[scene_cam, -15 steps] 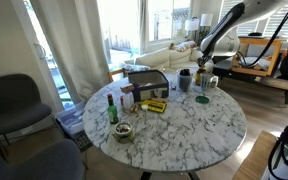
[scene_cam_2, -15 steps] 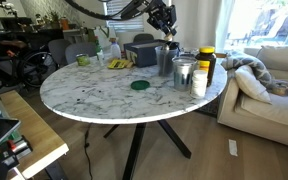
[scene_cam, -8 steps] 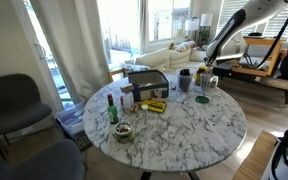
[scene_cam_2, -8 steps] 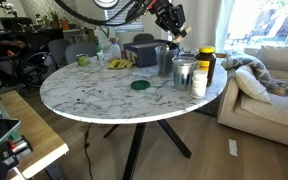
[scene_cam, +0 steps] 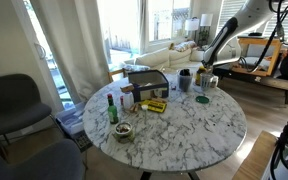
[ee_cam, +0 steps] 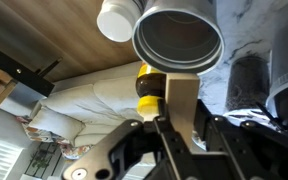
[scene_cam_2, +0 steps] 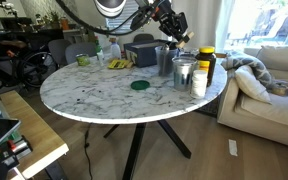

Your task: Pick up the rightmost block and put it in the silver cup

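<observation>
In the wrist view my gripper point(ee_cam: 174, 122) is shut on the block point(ee_cam: 182, 98), a pale tan piece standing up between the fingers. Just beyond the block is the open mouth of the silver cup point(ee_cam: 178, 38), seen from above. In both exterior views the gripper point(scene_cam_2: 177, 35) point(scene_cam: 208, 68) hangs in the air above the group of cups near the table edge. The silver cup point(scene_cam_2: 184, 72) stands below it, beside a dark cup point(scene_cam_2: 166, 60). The block itself is small but can be made out in the second exterior view.
A white bottle point(scene_cam_2: 199, 82) and a yellow-lidded bottle point(scene_cam_2: 206, 62) crowd the silver cup. A green disc point(scene_cam_2: 140, 86) lies on the marble table point(scene_cam_2: 94, 100). A green bottle point(scene_cam: 112, 108), a small bowl point(scene_cam: 123, 131), a yellow item point(scene_cam: 154, 105) and a dark box point(scene_cam: 144, 85) occupy the other side.
The gripper has moved a little sideways and down toward the cups, still carrying the block. Nothing on the table has moved.
</observation>
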Motion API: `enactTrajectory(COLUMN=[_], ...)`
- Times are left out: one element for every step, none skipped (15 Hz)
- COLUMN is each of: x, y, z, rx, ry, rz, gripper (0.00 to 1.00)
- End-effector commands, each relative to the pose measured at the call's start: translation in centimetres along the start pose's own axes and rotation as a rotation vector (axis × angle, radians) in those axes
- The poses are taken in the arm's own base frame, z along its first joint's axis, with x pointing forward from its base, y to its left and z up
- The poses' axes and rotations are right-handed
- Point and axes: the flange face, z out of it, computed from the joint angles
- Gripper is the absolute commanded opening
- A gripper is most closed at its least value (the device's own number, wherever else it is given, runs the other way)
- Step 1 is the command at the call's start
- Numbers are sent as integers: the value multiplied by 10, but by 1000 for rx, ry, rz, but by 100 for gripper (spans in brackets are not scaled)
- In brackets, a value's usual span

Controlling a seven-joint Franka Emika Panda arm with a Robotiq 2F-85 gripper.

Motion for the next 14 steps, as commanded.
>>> enactTrajectory(x=[-1,-2,-2,-2,-2,-2,-2,-1,0,2,5,8,8,14], y=[3,2,1,1,0,0,-1,-2,-4,-14,-27,-41,-57,-43], z=[14,16,18,19,20,20,20,18,14,2,-15,-30,-42,-9], rx=[-37,-39,-39,-40,-41,-43,-46,-45,-36,3,48,86,119,64], ry=[-4,-10,-12,-13,-13,-13,-10,-5,1,18,48,74,93,60], rz=[24,26,27,28,29,31,30,28,22,-16,-73,-118,-155,-87], gripper=[7,18,54,56,61,68,77,84,93,98,100,100,100,100])
